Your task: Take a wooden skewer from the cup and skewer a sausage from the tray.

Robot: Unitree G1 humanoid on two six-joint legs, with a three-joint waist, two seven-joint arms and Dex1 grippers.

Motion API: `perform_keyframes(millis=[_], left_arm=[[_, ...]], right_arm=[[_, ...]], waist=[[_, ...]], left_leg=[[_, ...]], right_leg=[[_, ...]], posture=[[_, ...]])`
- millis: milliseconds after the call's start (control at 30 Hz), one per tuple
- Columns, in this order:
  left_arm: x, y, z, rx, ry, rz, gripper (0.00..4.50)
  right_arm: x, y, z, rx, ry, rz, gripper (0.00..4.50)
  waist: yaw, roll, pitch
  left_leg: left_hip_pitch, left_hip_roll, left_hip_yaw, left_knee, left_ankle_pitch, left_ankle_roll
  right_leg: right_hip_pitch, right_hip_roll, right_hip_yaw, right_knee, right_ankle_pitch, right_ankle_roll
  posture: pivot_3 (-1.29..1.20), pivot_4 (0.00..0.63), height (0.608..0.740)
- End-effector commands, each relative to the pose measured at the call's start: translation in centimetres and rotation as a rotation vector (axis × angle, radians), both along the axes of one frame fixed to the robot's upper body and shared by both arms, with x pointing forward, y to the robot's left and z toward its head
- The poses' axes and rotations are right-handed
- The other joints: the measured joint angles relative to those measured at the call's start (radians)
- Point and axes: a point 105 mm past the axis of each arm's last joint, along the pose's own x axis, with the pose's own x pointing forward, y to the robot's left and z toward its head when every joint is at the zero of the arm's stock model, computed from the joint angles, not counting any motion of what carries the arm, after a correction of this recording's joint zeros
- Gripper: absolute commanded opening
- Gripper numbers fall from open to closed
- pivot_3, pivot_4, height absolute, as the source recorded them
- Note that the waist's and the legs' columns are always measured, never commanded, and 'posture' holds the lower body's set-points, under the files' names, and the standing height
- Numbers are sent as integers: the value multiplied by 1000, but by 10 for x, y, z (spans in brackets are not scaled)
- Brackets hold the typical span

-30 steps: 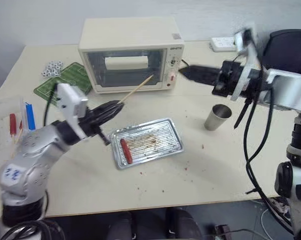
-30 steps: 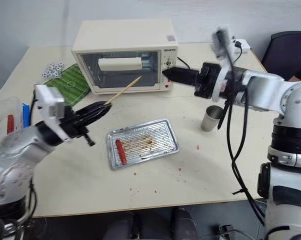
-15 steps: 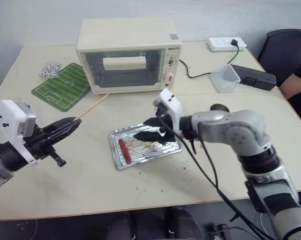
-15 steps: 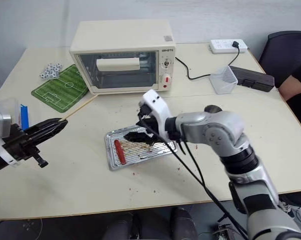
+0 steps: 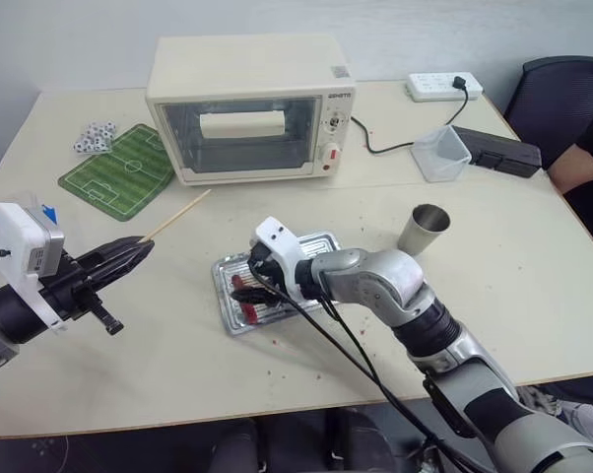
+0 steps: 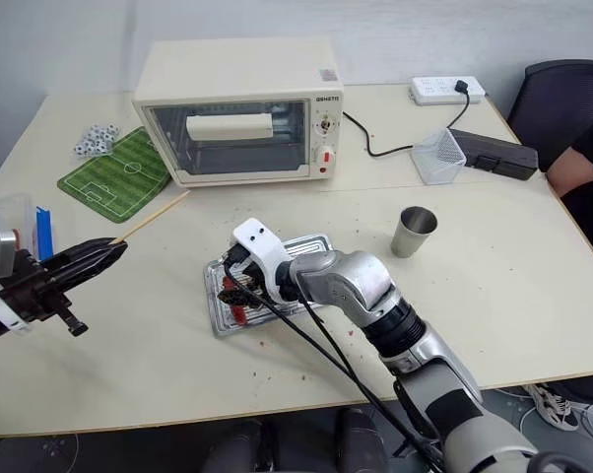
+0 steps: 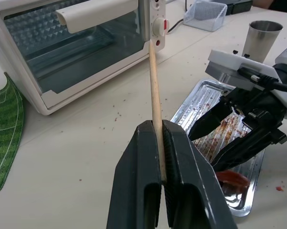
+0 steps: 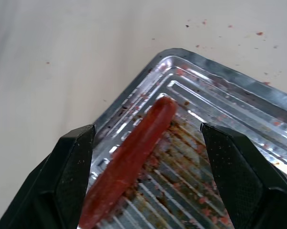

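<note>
Since a second ago the right gripper (image 8: 146, 157) has swung from beside the oven (image 5: 249, 106) down onto the tray (image 5: 321, 241); its jaws stand wide, one finger on each side of the sausage (image 8: 129, 155) without touching it. That sausage is slim, bright red, round-ended, and lies on the ribbed, sauce-stained tray base near the corner farthest from the cup (image 5: 423, 230). The left gripper (image 7: 158, 157) has drawn away from the tray, clamped on the wooden skewer (image 7: 154, 95), a thin pale stick pointing toward the oven. Small lettering on the oven's control panel is too small to read.
</note>
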Motion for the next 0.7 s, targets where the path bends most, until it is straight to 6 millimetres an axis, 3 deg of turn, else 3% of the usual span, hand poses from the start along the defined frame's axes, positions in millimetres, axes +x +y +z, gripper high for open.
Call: perform_keyframes(millis=[33,167,267,400,700], left_arm=[[2,-2,8,21,-40,-12,0],[4,-3,10,23,-48,-15,0],[5,-2,11,25,-51,-16,0],[5,-3,11,26,-55,-19,0],[5,-2,12,30,-60,-14,0]], right_arm=[[-4,14,6,32,-37,36,3645],[-6,18,-1,14,-41,49,3645],[-8,19,-4,8,-39,64,3031],[-9,20,-9,-8,-42,73,1717],[-9,22,-13,-22,-53,89,1717]], waist=[[-1,0,0],[-10,0,0],[-17,0,0],[-21,0,0],[-21,0,0]], left_leg=[[0,0,0,0,0,0],[0,0,0,-1,0,-1],[0,0,0,-1,0,-1],[0,0,0,-1,0,-1],[0,0,0,-1,0,-1]], right_leg=[[0,0,0,0,0,0],[0,0,0,0,0,0],[0,0,0,0,0,0],[-1,0,0,0,0,0],[-1,0,0,1,0,0]], posture=[[0,150,740],[0,150,740],[0,150,740],[0,150,740],[0,150,740]])
